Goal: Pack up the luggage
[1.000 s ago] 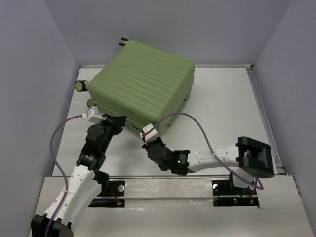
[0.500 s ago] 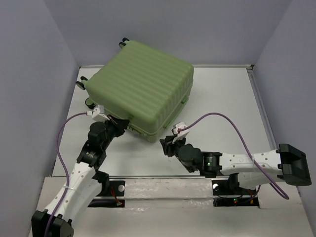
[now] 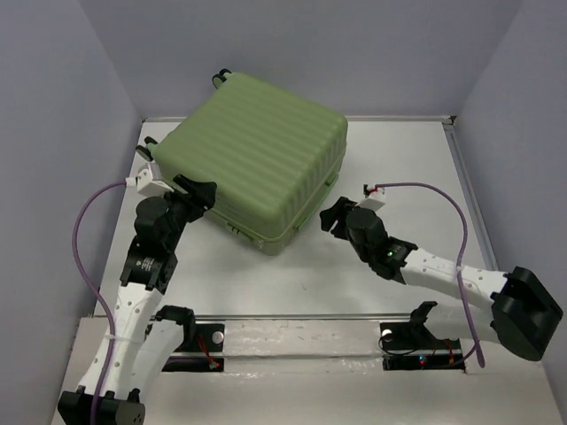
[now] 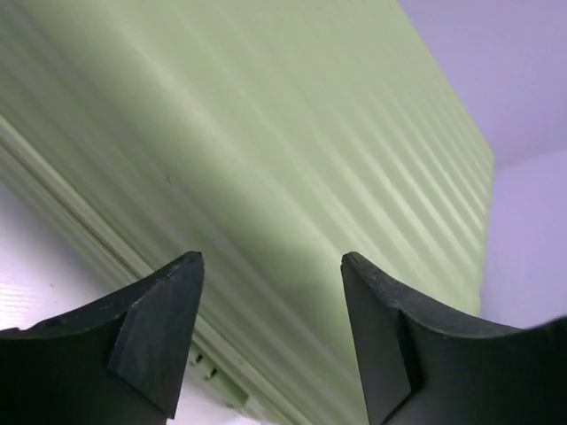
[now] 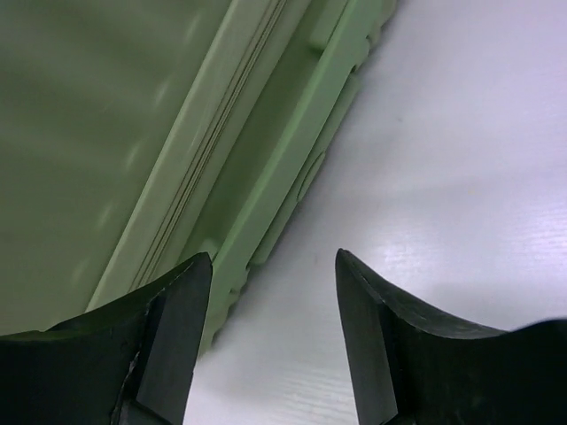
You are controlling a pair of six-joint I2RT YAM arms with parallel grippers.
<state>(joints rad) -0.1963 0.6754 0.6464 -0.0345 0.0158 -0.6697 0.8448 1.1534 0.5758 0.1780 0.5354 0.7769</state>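
Observation:
The luggage point(image 3: 257, 155), a light-green ribbed hard-shell suitcase, lies shut on the white table point(image 3: 399, 168), tilted with one corner toward me. My left gripper point(image 3: 197, 190) is open at its left near edge. In the left wrist view the ribbed shell point(image 4: 266, 124) fills the frame beyond my left gripper point(image 4: 270, 266), with nothing between the fingers. My right gripper point(image 3: 330, 217) is open beside the suitcase's right near side, just off it. In the right wrist view the suitcase's seam and side moulding point(image 5: 266, 150) run past my right gripper point(image 5: 270, 261), which holds nothing over bare table point(image 5: 443, 177).
Small black wheels stick out at the suitcase's left point(image 3: 144, 152) and far point(image 3: 221, 78) corners. Grey walls enclose the table on three sides. A metal rail point(image 3: 469, 204) runs along the right edge. Purple cables point(image 3: 425, 188) loop off both wrists.
Both grippers were shut at the suitcase's near edge and are now open. The left moved up along the left edge. The right arm swung out to the right side.

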